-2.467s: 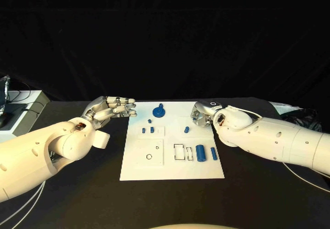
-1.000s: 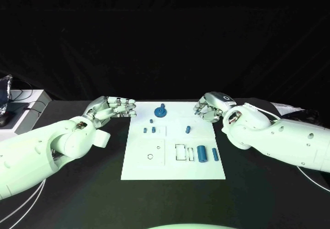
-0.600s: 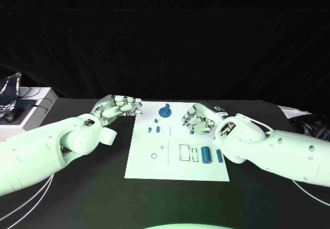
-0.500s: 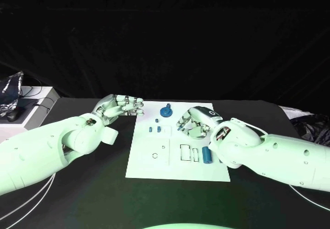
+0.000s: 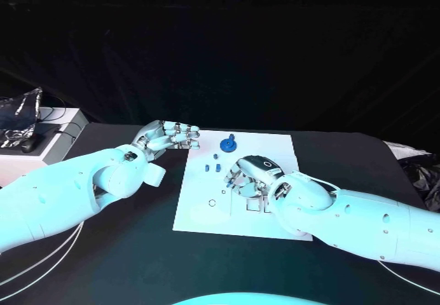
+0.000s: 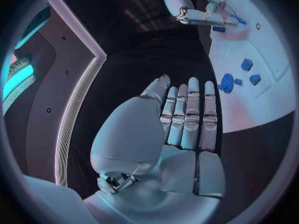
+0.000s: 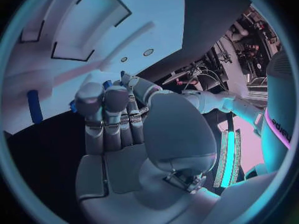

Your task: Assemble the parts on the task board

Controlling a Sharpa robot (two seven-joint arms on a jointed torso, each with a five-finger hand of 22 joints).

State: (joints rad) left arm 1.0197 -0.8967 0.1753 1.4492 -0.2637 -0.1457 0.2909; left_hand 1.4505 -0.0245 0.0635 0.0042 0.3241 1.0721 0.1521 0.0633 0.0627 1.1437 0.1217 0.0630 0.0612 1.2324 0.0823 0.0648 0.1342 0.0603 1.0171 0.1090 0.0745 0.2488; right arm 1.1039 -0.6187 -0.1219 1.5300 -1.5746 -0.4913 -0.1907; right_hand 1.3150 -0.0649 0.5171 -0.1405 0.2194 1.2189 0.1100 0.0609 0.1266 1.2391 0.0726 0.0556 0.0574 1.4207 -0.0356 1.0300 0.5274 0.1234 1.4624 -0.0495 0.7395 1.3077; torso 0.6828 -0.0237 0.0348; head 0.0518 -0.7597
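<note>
i see my right hand [image 5: 249, 176] low over the middle of the task board [image 5: 206, 216], fingers curled down. in the right wrist view small blue parts [image 7: 107, 85] peek out just past its fingertips [image 7: 90, 95], but i cannot tell if it is holding one or just touching. a long blue part [image 7: 35, 106] lies on the white board beside that hand.

my left hand [image 5: 168, 136] hangs off the board's far left corner, over the black table [image 5: 110, 254]. its fingers are straight and close together, and it holds nothing.

just past my right hand, toward the far edge of the board, sits the round blue part [image 5: 227, 145]. three small blue pieces [image 5: 212, 168] stand to the left of that part. near my right hand's left side there is a small ring mark [image 5: 212, 203] on the board.
</note>
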